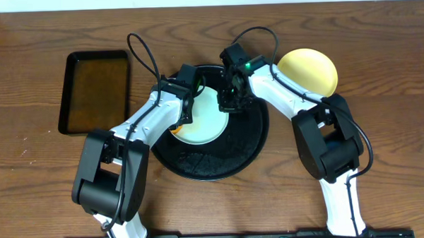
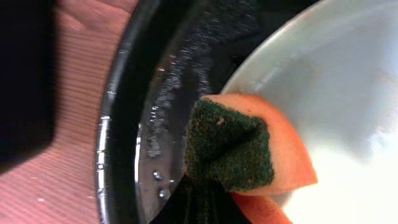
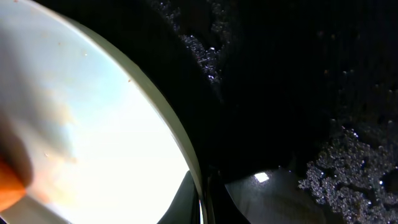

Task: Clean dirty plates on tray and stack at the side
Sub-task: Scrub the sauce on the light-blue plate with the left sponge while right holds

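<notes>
Two end effectors are working on one pale plate [image 1: 205, 119], which is lying inside the round black tray [image 1: 221, 164], a little toward the tray's far side and left of its centre. The left end effector [image 1: 182, 114] is reaching in over the tray's left rim and clenching a folded sponge [image 2: 249, 149], orange with a dark green scouring face. The sponge's tip is resting on the plate's left edge, right where that edge is meeting the wet tray floor. The right end effector [image 1: 231, 98] is reaching in from the tray's far right side. In the right wrist view its fingers appear to be pinching the plate's rim and steadying it, though the contact is sitting at the very bottom of that view. Being round, the plate is offering no long axis. What is counting is that its open face is stretching from the sponge toward the tray's centre and right, away from the left end effector, so the scrub is probably needing to travel toward the held rim. A yellow plate [image 1: 309, 72] is sitting on the desk [image 1: 378, 28] just beyond the tray's upper right rim, nearer the right arm, and is likely marking the stacking spot.
</notes>
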Controlling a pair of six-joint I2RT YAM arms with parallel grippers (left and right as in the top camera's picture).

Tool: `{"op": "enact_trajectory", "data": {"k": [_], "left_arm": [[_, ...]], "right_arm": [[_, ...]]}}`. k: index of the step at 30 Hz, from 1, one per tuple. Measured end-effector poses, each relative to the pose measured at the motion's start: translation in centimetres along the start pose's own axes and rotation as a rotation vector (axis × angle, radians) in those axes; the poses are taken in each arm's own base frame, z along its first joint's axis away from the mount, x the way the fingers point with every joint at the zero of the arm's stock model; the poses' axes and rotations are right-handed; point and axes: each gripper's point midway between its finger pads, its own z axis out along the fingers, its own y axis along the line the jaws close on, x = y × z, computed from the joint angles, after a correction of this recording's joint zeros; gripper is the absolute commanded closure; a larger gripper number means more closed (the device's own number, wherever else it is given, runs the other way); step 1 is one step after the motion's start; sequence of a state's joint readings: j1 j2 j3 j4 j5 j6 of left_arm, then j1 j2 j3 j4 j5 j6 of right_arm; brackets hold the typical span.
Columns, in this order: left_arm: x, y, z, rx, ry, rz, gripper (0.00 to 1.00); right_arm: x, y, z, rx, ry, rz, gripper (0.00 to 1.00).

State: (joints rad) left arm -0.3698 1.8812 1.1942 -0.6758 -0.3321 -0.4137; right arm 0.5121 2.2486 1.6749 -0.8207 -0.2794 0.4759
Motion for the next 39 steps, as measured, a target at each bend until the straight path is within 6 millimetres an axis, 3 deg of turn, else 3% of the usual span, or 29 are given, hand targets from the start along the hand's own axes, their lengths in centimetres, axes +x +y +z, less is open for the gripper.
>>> {"op": "enact_trajectory", "data": {"k": [10, 18, 23, 33, 39], "left_arm": [[-2.5, 3.0, -2.8, -0.027, -0.107, -0.079, 0.93], [-1.0, -2.5, -3.7, 0.290, 0.002, -0.078, 0.93], [0.0, -4.3, -3.9, 0.389, 0.065, -0.071, 0.93], [1.6, -5.8, -1.2, 0.403, 0.155, -0.054, 0.93], [2.1, -4.4, -0.6, 0.312, 0.155, -0.036, 0.93]], "right_arm": [[0.1, 0.2, 0.1, 0.000, -0.001, 0.005, 0.99], [0.0, 0.2, 0.1, 0.000, -0.002, 0.005, 0.99], [0.0, 0.2, 0.1, -0.001, -0.002, 0.005, 0.99], [0.0, 0.2, 0.1, 0.000, -0.002, 0.006, 0.99], [0.0, 0.2, 0.1, 0.000, -0.002, 0.006, 0.99]]}}
